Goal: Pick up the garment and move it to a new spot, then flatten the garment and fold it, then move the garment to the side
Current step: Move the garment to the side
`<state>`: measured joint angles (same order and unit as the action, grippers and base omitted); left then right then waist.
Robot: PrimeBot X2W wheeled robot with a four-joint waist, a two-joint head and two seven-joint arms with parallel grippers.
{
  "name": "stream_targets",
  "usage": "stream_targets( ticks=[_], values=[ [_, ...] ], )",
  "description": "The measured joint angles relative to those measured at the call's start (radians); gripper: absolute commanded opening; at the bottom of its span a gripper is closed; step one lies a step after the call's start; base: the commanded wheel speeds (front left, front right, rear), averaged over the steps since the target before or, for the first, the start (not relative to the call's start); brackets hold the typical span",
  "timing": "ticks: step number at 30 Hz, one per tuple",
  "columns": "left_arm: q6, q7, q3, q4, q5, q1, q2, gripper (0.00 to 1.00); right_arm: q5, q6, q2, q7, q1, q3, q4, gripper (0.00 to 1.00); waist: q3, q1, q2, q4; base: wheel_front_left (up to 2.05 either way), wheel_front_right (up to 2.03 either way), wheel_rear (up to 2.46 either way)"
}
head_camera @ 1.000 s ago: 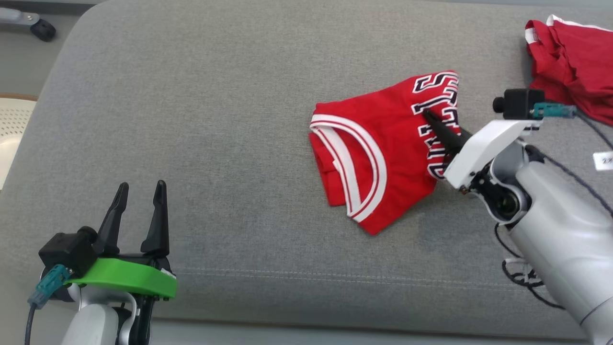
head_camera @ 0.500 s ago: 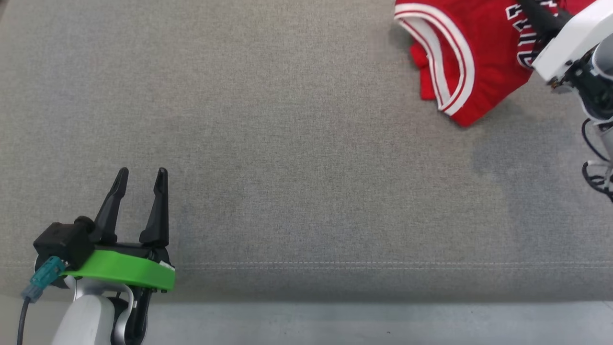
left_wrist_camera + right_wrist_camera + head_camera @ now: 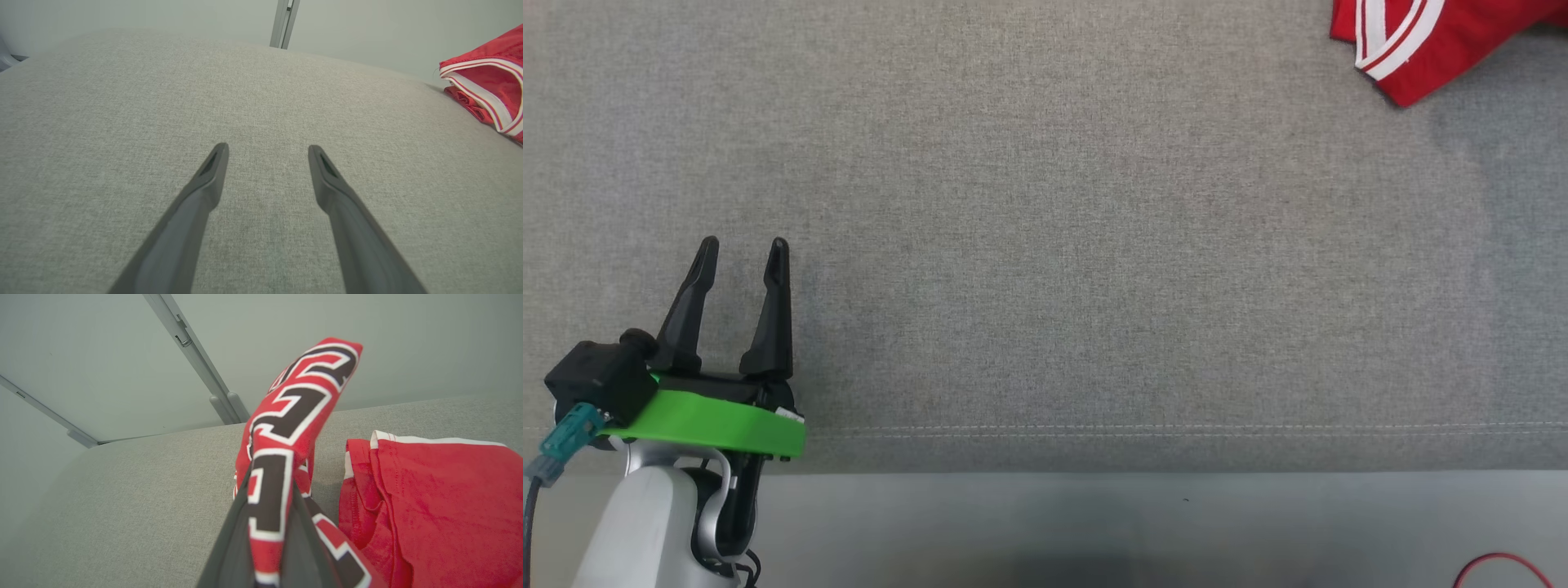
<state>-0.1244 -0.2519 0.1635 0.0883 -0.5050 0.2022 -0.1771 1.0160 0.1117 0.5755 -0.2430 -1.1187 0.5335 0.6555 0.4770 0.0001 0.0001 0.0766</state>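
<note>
The garment (image 3: 1413, 49) is a red jersey with white trim and black-and-white letters, held up over the grey cushion by my right gripper at the head view's top right corner. In the right wrist view a lettered fold of the garment (image 3: 300, 396) stands up between the fingers of my right gripper (image 3: 270, 477), which is shut on it. My left gripper (image 3: 742, 245) is open above bare cushion at the lower left, far from the garment. The left wrist view shows my left gripper (image 3: 267, 149) with nothing between its fingers and the garment (image 3: 490, 77) at the right edge.
The grey cushion (image 3: 1045, 245) has a stitched seam (image 3: 1094, 429) near its front edge, with pale floor below. A second red garment (image 3: 433, 498) lies right of the held fold. A red cable (image 3: 1503, 567) curls at the bottom right. A metal post (image 3: 284, 18) rises behind the cushion.
The head camera has moved down and closer, so the cushion has slid up and looks bigger. The right gripper stays shut on the garment. The left gripper remains open but has moved down and sideways.
</note>
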Motion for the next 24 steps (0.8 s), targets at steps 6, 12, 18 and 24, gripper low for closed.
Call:
stream_targets(
  ticks=[6,12,18,24],
  values=[
    [0.0,0.0,-0.003,-0.002,-0.003,0.02,-0.01,1.0,-0.001,-0.009,0.031,-0.032,-0.053,-0.01,0.016,0.0,0.05,0.0,0.0,-0.004,0.0,0.0,0.0],
    [0.0,0.0,-0.006,-0.005,-0.003,0.023,-0.026,1.0,-0.004,-0.026,0.081,-0.05,-0.091,-0.028,0.032,0.0,0.084,0.0,0.0,-0.016,0.0,0.0,0.0],
    [0.0,0.0,-0.006,-0.009,-0.003,0.027,-0.037,1.0,-0.004,-0.025,0.116,-0.05,-0.147,-0.053,0.033,0.0,0.119,0.0,0.0,-0.03,0.0,0.0,0.0],
    [0.0,0.0,-0.001,-0.008,-0.003,0.046,-0.041,1.0,0.015,-0.025,0.14,-0.039,-0.148,-0.09,0.075,0.0,0.14,0.0,0.0,-0.047,0.0,0.0,0.0]
  ],
)
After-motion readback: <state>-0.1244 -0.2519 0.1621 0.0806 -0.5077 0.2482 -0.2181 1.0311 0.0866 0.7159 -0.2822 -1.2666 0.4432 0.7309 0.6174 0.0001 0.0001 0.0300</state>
